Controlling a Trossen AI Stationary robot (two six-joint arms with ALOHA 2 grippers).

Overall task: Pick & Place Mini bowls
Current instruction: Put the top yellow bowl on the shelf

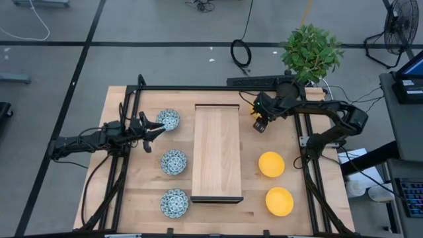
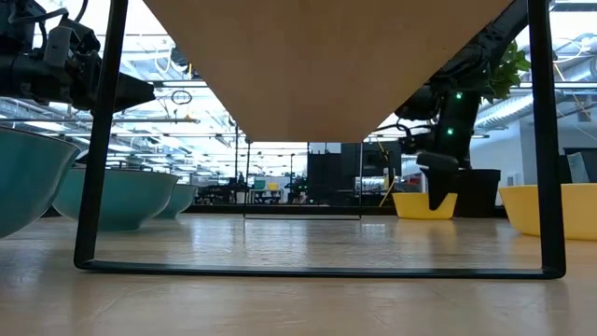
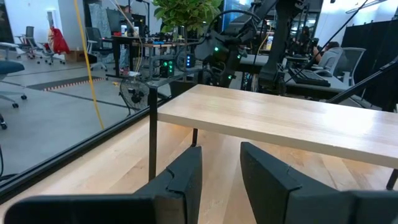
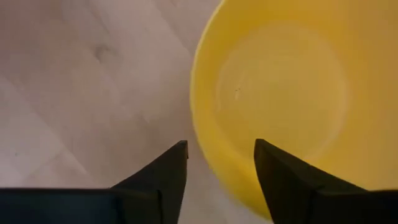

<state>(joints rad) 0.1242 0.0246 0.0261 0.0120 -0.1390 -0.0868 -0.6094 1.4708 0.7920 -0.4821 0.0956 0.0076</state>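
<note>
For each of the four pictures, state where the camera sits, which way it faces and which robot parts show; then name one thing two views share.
High: above, looking straight down on the table, tray, bowls and both arms.
Low: at tabletop height, looking level under the tray; the right gripper hangs by a yellow bowl.
Left wrist: faces across the tray; own fingers show, apart.
Right wrist: looks down at a yellow bowl; own fingers straddle its rim.
Shared: that yellow bowl, also in the high view.

The left tool (image 3: 219,180), fingers parted and empty, faces the raised wooden tray (image 3: 280,121).
</note>
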